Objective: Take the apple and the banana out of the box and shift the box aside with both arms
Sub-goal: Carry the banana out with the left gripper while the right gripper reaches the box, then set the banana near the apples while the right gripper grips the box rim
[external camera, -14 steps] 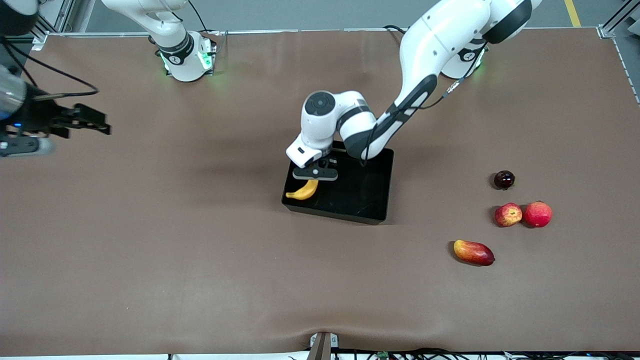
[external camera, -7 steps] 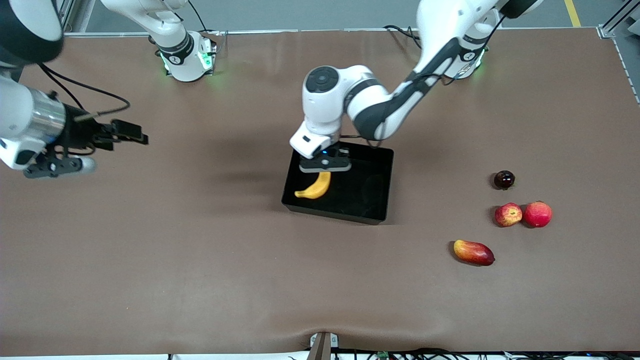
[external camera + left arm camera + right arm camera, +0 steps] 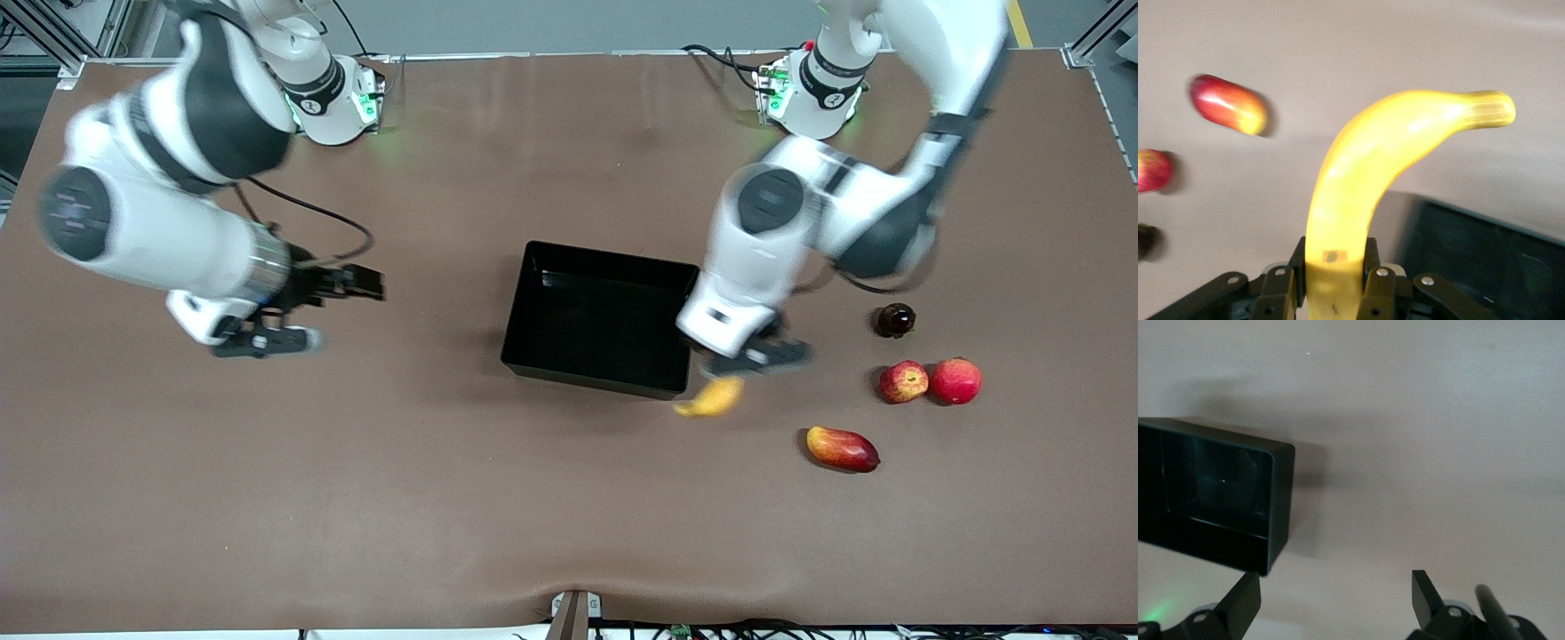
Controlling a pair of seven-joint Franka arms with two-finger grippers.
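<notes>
The left gripper (image 3: pixel 754 356) pinches the banana (image 3: pixel 709 397) by one end, and the fruit's long axis runs out from the fingers (image 3: pixel 1379 285), curving away over bare table. It hangs in the air just off the corner of the box (image 3: pixel 533 351) at the left arm's end, so the coming set-down, as I judge it, turns on what lies below and ahead: open table between the box and the fruits.

The apple (image 3: pixel 903 381) is already out of the box, toward the left arm's end from it, touching a plain red fruit (image 3: pixel 956 380). A mango-like fruit (image 3: pixel 842 448) lies nearer the camera than the apple and is the closest fruit to the banana's tip. A dark round fruit (image 3: pixel 896 319) sits farther from the camera than the apple. These crowd that end, so the banana should be put down short of them.

The box appears empty. The right gripper (image 3: pixel 284 313) hangs with its jaws spread wide over the table, off the box toward the right arm's end, well placed to take that wall; nothing stands between.
</notes>
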